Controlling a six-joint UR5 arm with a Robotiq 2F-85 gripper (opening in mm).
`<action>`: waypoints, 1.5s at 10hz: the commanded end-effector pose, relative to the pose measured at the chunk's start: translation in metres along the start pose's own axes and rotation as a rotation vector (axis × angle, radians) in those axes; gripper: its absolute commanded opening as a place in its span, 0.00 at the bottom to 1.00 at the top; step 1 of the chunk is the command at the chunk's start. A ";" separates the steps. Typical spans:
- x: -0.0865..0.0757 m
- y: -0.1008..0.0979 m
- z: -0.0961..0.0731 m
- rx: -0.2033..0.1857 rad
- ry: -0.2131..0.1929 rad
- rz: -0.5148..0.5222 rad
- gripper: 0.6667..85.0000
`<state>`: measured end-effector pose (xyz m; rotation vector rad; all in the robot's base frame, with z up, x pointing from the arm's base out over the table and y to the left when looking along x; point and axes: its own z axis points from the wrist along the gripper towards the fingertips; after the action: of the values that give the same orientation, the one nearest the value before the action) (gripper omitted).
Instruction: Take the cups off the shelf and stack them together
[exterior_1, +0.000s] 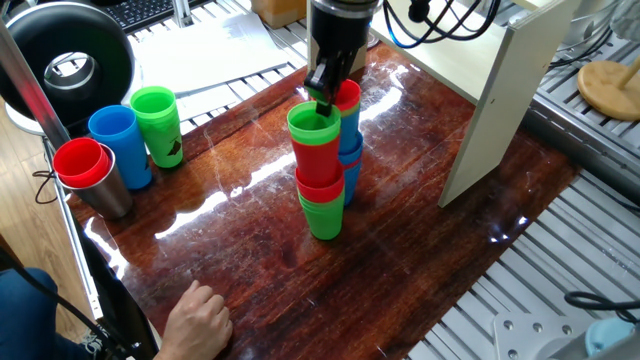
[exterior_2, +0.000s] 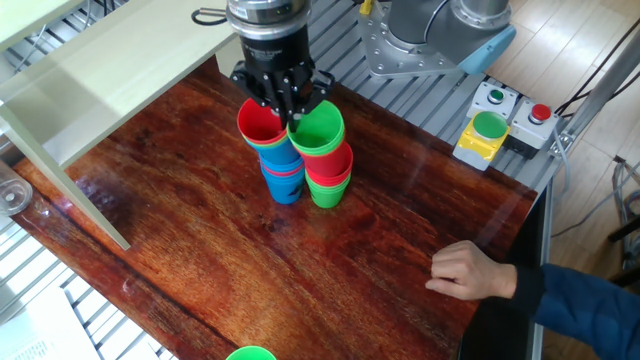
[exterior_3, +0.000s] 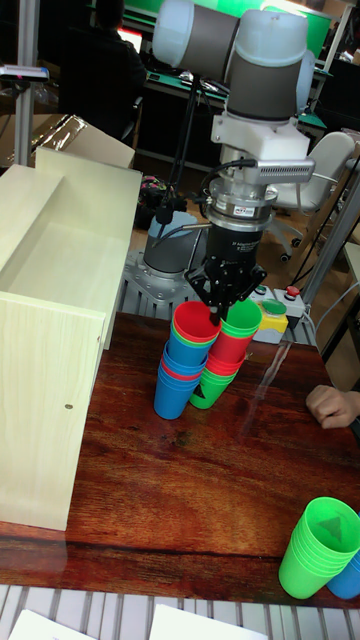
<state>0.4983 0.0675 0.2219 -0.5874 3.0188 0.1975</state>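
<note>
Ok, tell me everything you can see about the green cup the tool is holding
The green cup is a plain, bright green tapered tumbler that looks like plastic. It stands upright and open at the top of a red and green stack on the wooden table. The tool pinches its rim on the side facing the neighbouring blue stack.
</note>
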 end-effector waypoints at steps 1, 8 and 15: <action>0.001 0.000 0.006 -0.006 -0.005 0.004 0.04; -0.003 0.002 0.001 -0.010 -0.011 0.026 0.36; -0.073 -0.103 -0.117 0.096 0.047 0.163 0.01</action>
<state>0.5661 0.0172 0.2923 -0.4220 3.0912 0.0803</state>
